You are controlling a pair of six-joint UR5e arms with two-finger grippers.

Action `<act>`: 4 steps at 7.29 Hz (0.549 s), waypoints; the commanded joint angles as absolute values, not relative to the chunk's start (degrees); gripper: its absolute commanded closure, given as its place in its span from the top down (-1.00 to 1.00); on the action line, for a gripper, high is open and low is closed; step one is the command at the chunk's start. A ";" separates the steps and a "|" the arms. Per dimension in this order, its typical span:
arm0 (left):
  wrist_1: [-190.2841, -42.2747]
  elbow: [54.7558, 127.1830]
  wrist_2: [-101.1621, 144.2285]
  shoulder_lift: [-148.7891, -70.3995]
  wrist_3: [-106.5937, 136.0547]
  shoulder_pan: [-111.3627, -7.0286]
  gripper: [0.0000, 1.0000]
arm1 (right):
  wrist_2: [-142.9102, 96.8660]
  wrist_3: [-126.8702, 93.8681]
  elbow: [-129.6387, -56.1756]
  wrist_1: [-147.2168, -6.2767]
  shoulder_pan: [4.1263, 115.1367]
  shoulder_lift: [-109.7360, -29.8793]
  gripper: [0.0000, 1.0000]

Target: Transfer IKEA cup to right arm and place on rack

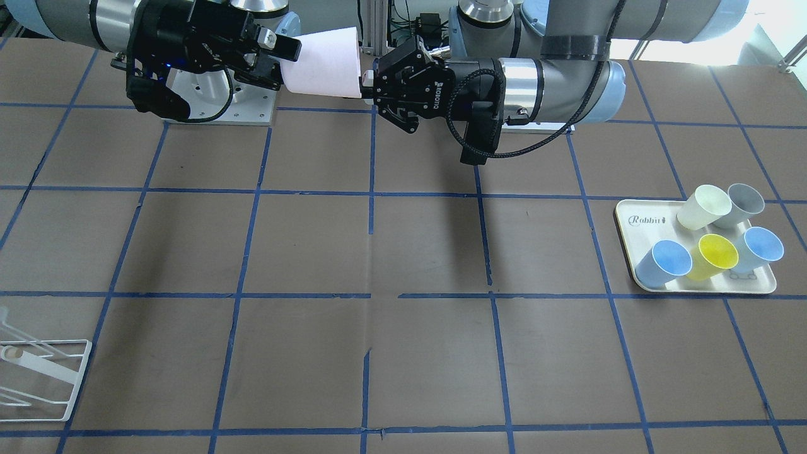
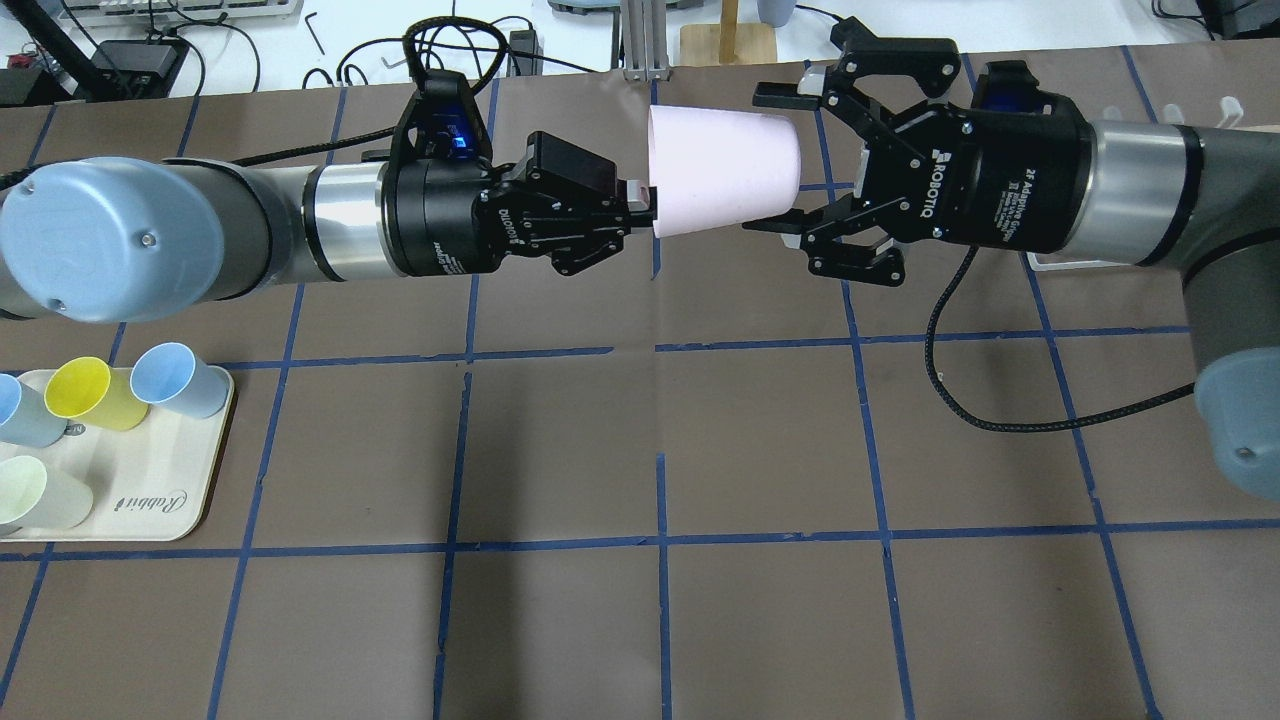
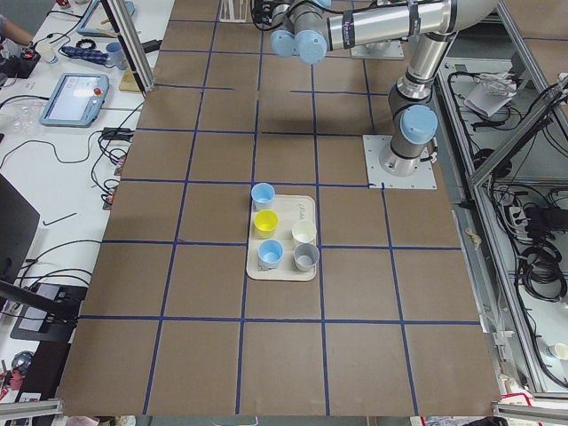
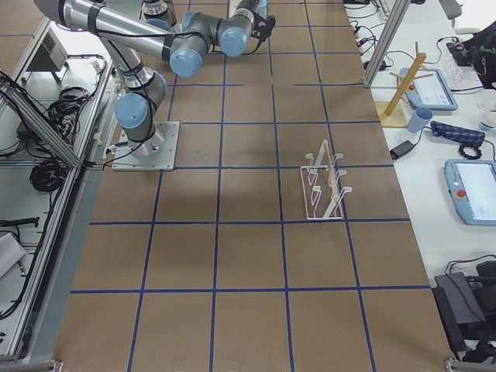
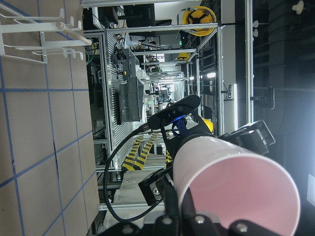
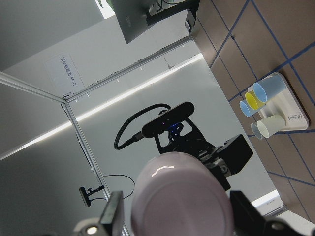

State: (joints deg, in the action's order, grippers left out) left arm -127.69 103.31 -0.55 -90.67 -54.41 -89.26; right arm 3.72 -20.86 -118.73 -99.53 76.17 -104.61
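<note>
The pale pink IKEA cup (image 2: pixel 720 180) hangs on its side in the air between both arms over the middle of the table. My left gripper (image 2: pixel 635 205) is shut on its rim at the wide mouth. My right gripper (image 2: pixel 780 160) is open, with one finger on each side of the cup's narrow base end, close to it with small gaps. In the front view the cup (image 1: pixel 325 63) lies between the right gripper (image 1: pixel 277 63) and the left gripper (image 1: pixel 369 79). The right wrist view shows the cup's base (image 6: pixel 182 196) between my open fingers. The white wire rack (image 1: pixel 38 378) stands on the table on my right side.
A cream "Rabbit" tray (image 1: pixel 643 221) on my left side holds a cream cup (image 1: pixel 700 207), a grey cup (image 1: pixel 741 203), a yellow cup (image 1: pixel 715 255) and two light blue cups (image 1: pixel 665 261). The rack also shows in the right side view (image 4: pixel 325 190).
</note>
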 commanded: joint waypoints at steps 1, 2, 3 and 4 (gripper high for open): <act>-127.71 103.27 -0.62 -90.70 -54.40 -89.30 -1.00 | 3.69 -21.01 -118.74 -99.67 76.20 -104.59 0.36; -127.71 103.27 -0.62 -90.62 -54.40 -89.30 -0.84 | 3.69 -21.01 -118.74 -99.67 76.20 -104.59 0.34; -127.79 103.27 -0.62 -90.70 -54.40 -89.30 -0.57 | 3.60 -21.01 -118.65 -99.67 76.20 -104.59 0.33; -127.88 103.10 -0.70 -90.70 -54.32 -89.30 -0.40 | 3.60 -21.09 -118.65 -99.67 76.20 -104.68 0.33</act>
